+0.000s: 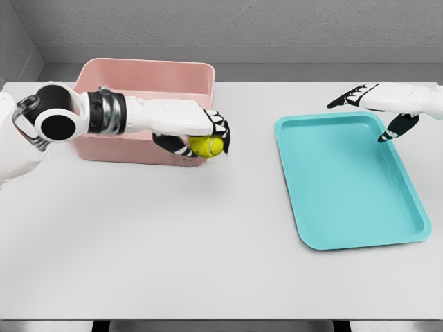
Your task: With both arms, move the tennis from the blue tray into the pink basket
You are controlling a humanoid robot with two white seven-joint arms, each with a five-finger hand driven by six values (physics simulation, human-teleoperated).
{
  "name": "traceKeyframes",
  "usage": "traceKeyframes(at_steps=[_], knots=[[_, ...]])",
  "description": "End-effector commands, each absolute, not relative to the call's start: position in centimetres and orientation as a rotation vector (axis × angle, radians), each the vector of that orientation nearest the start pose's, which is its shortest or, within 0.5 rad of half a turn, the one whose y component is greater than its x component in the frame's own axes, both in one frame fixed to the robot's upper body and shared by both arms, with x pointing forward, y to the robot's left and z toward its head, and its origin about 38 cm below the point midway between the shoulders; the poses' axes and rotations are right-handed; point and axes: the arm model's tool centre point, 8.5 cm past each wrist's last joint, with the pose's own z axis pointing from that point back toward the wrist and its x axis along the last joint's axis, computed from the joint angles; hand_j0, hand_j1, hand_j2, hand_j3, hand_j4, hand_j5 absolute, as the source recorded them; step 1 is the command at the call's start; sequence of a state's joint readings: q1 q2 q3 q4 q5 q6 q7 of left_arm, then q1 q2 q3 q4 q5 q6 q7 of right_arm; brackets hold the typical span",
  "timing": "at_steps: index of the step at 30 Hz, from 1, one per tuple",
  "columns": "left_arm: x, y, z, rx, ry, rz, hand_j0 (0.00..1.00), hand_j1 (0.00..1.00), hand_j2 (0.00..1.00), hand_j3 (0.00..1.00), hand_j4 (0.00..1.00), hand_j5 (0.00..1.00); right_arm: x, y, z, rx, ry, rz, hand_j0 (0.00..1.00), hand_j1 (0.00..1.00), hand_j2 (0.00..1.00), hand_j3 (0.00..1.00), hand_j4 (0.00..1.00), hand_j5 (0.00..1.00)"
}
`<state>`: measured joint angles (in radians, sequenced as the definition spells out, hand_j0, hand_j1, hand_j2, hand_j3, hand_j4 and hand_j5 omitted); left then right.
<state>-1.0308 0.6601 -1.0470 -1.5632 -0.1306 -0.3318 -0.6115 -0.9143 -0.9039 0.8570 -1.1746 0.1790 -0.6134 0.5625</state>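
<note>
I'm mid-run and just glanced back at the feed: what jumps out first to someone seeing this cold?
The yellow tennis ball gripped in the left hand, held at the front right corner of the pink basket at the table's back left. Next, the blue tray on the right lies bare, with the right hand open above its far corner.

I can read no text, label, brand, number or sign on anything in front of me; every surface I see is plain.
</note>
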Motion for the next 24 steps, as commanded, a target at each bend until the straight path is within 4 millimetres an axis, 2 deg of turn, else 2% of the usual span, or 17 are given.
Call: traceKeyframes(at_steps=[1, 6, 9, 15, 20, 24], knots=[[45.3, 15.9, 26.1, -0.148, 2.026, 3.042, 0.45, 0.45, 0.45, 0.45, 0.45, 0.45, 47.4, -36.9, 24.9, -0.395, -1.274, 1.960, 1.00, 1.00, 1.00, 1.00, 1.00, 1.00], [47.9, 17.8, 27.6, -0.247, 2.072, 3.047, 0.45, 0.45, 0.45, 0.45, 0.45, 0.45, 47.4, -36.9, 24.9, -0.395, -1.274, 1.960, 1.00, 1.00, 1.00, 1.00, 1.00, 1.00], [49.4, 18.6, 27.4, -0.277, 2.124, 3.065, 0.45, 0.45, 0.45, 0.45, 0.45, 0.45, 47.4, -36.9, 24.9, -0.395, -1.274, 1.960, 1.00, 1.00, 1.00, 1.00, 1.00, 1.00], [52.9, 20.4, 24.4, -0.281, 2.188, 3.167, 0.45, 0.45, 0.45, 0.45, 0.45, 0.45, 47.4, -36.8, 24.8, -0.392, -1.275, 1.960, 1.00, 1.00, 1.00, 1.00, 1.00, 1.00], [54.1, 22.0, 24.7, -0.337, 2.266, 3.178, 0.45, 0.45, 0.45, 0.45, 0.45, 0.45, 47.4, -36.8, 24.9, -0.393, -1.274, 1.961, 1.00, 1.00, 1.00, 1.00, 1.00, 1.00], [54.8, 22.8, 23.8, -0.353, 2.304, 3.218, 0.45, 0.45, 0.45, 0.45, 0.45, 0.45, 47.5, -36.9, 25.0, -0.398, -1.274, 1.960, 1.00, 1.00, 1.00, 1.00, 1.00, 1.00]])
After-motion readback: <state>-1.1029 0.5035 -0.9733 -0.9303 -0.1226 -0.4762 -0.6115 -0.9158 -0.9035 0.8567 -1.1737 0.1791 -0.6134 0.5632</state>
